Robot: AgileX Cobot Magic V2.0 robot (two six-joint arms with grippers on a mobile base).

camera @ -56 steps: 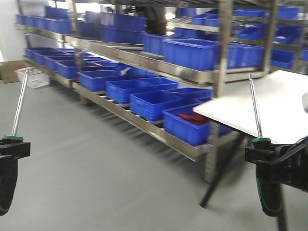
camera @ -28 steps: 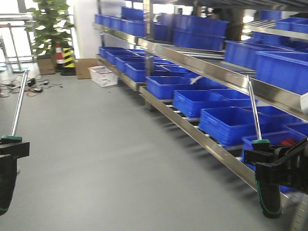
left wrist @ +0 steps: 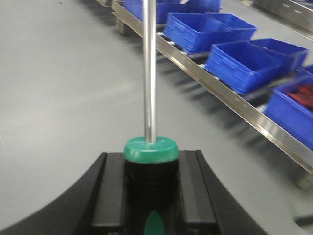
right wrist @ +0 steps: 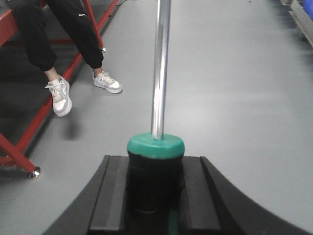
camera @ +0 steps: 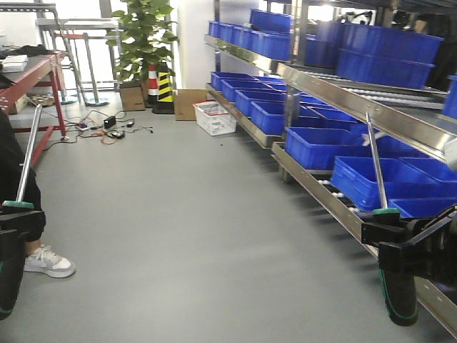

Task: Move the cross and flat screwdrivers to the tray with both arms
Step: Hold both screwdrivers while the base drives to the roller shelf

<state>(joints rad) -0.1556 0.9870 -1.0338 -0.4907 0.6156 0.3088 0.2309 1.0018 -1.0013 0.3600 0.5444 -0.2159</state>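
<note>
My left gripper is shut on the black, green-trimmed handle of one screwdriver, whose steel shaft points up. At the right, my right gripper is shut on the handle of the other screwdriver, also upright. I cannot tell which tip is cross or flat. The tray is out of view.
Steel racking with several blue bins runs along the right side. A seated person's leg and shoe and a red-framed bench are at the left. A plant, a striped cone, a white crate and cables lie on the grey floor further off.
The whole scene has swept to the right across the view as the base turns left: the white table and near bins are gone, the person, bench and plant appeared. Both grippers hold unchanged.
</note>
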